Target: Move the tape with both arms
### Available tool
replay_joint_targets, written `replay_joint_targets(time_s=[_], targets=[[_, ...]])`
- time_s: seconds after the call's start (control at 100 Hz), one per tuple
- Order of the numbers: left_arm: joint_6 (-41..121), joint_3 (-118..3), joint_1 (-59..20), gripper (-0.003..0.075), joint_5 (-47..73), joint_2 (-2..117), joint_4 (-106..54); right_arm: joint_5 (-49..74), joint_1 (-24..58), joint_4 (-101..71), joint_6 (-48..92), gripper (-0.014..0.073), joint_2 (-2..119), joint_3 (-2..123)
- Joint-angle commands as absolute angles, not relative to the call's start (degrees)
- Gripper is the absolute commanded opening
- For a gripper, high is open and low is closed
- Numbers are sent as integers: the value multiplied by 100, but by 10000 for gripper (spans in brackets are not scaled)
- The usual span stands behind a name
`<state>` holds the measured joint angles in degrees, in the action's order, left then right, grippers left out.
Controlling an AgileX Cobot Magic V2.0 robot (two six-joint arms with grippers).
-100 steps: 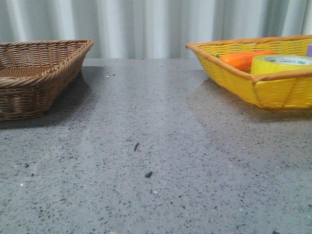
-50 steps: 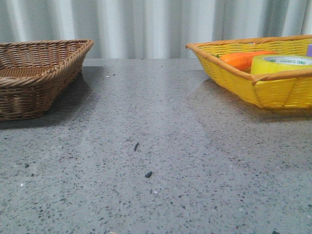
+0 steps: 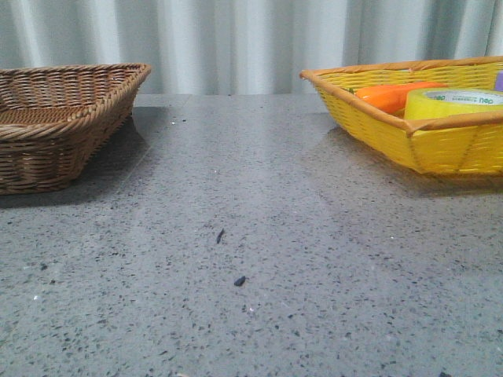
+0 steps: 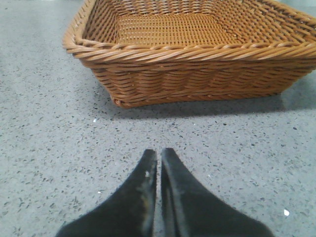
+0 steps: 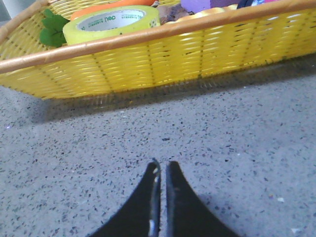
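**Both pincers closed and empty; tape not yet collected**

Right gripper [image 5: 160, 170] and left gripper [image 4: 159, 158] hang low over the table [image 3: 259, 236], fingers pressed together, holding nothing. Tape [image 5: 111, 21] lies inside the yellow basket [image 5: 163, 59], beside the carrot [image 3: 393, 96]. Risk: the basket rim may catch a low approach; the carrot crowds the roll.

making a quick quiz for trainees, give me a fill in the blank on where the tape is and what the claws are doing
1. The tape lies inside the ____ basket.
2. The brown wicker basket holds ____.
3. The left claw and the right claw are both ____, resting over the table.
4. Behind the tape lies an ____ carrot-shaped object.

Missing words: yellow; nothing; shut; orange
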<state>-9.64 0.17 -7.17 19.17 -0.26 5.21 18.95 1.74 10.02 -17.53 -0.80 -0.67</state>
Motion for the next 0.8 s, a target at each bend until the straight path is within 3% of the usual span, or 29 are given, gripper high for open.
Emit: replay_joint_targets(time_s=[0.0,0.49,0.66,0.79], targets=[[-1030,71,-708,-20,1574,-195,535,1810,178,1097,-1719,-69,-171,-191],[-1030,71,-708,-20,1574,-195,535,962,178,1289,-1719,-69,-171,-191],[-1030,71,-708,-20,1420,-195,470,-41,178,1101,-1743,-69,-171,-191],[-1030,71,-708,-20,805,-195,-597,-458,178,1075,-1743,-69,-171,-191]])
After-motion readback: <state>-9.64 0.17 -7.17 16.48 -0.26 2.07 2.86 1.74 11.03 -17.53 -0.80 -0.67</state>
